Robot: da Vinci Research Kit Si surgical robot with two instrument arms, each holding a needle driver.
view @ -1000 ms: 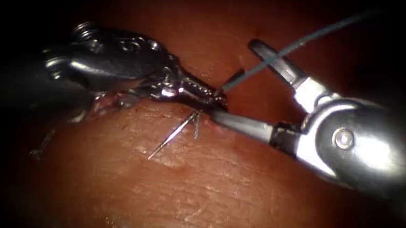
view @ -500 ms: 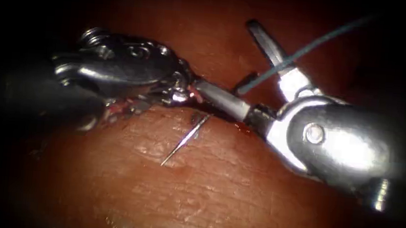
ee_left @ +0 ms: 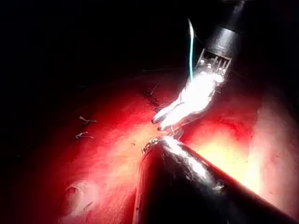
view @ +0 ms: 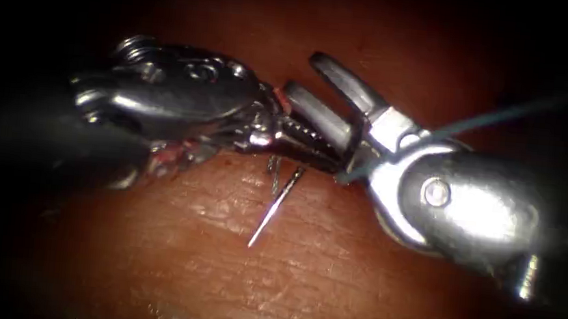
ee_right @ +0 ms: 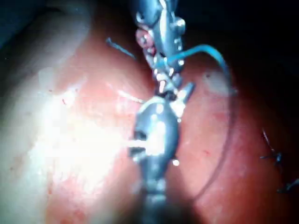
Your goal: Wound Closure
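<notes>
We see the needle slanting down-left just below both claws: right claw apart, empty; left claw clamps its base.

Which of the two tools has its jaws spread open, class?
The right arm's tool, entering from the picture's right: its two jaws stand apart in a fork, holding nothing. The left arm's tool has its jaws shut near the needle.

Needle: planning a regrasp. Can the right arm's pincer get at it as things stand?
Probably yes: the right pincer is open, empty, and the needle lies bare over the tissue below it; the left tool crowds its upper end.
</notes>
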